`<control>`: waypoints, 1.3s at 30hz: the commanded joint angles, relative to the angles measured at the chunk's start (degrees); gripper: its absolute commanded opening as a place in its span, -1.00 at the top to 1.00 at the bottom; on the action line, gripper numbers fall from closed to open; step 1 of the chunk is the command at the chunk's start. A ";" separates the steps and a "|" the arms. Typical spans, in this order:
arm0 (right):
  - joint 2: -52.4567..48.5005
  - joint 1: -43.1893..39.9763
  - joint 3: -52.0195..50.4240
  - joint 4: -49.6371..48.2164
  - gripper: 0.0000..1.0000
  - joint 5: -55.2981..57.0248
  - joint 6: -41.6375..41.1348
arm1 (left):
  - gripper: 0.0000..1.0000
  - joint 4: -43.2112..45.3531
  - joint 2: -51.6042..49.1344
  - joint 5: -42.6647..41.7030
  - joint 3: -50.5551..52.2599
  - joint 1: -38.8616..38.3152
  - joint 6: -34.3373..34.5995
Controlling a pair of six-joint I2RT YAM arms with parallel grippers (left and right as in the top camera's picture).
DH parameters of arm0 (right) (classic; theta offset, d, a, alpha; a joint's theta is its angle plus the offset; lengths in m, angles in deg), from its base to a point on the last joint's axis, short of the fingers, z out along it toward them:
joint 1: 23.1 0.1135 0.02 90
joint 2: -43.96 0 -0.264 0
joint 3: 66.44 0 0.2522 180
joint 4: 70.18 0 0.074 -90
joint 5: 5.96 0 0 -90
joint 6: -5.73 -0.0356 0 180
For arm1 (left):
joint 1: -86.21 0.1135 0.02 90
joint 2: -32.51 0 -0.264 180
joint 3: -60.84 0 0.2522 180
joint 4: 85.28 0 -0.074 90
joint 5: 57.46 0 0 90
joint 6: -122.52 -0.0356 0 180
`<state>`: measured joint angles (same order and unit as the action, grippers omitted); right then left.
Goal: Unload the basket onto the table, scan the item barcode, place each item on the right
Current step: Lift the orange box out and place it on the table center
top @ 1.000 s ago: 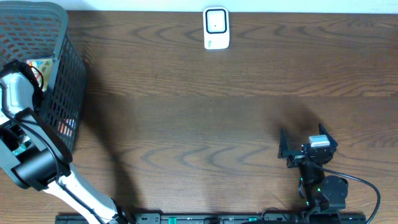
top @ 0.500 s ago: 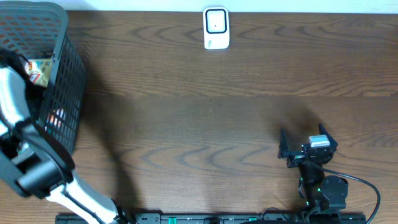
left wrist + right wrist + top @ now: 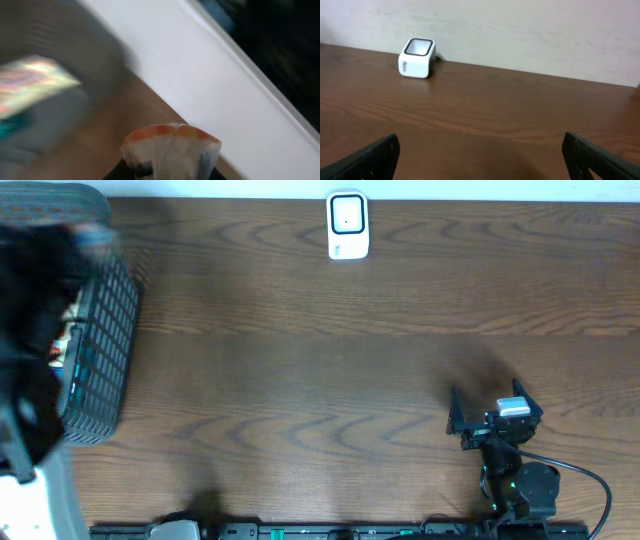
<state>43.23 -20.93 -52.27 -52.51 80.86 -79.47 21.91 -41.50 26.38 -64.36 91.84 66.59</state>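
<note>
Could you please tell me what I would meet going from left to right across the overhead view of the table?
basket → scanner at the far edge → right gripper, its jaws standing open.

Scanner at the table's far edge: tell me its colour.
White scanner, dark-rimmed top; clearest in right wrist view.

A white scanner (image 3: 417, 58) is seen on the brown table (image 3: 495, 115), set close against the pale wall (image 3: 520, 35); the right gripper (image 3: 480, 142) is spread wide.
</note>
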 commanded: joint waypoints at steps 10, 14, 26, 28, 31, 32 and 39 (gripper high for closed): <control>0.24 0.11 -0.07 0.22 -0.99 0.04 -0.68 | 0.77 7.63 -23.65 13.97 19.10 -36.44 -0.74; 0.24 0.11 -0.07 0.22 -0.98 0.04 -0.68 | 0.77 8.83 -34.71 13.66 19.85 -38.25 4.20; 0.24 0.11 -0.07 0.22 -0.98 0.04 -0.68 | -0.96 8.76 -38.99 5.16 18.08 -38.64 -1.77; 0.24 0.11 -0.07 0.22 -0.98 0.04 -0.68 | -0.96 6.95 -35.69 5.62 16.24 -38.05 -5.62; 0.24 0.11 -0.07 0.22 -0.99 0.04 -0.68 | -0.96 2.49 -28.76 12.87 10.82 -35.41 -8.79; 0.24 0.11 -0.07 0.22 -0.98 0.04 -0.68 | -0.96 1.25 -26.21 16.83 8.68 -34.05 -8.79; 0.24 0.11 -0.07 0.22 -0.99 0.04 -0.68 | -0.96 6.45 -8.90 34.95 0.55 -13.25 -8.35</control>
<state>43.23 -20.93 -52.27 -52.51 80.86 -79.47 27.77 -55.86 50.93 -62.61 70.53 59.24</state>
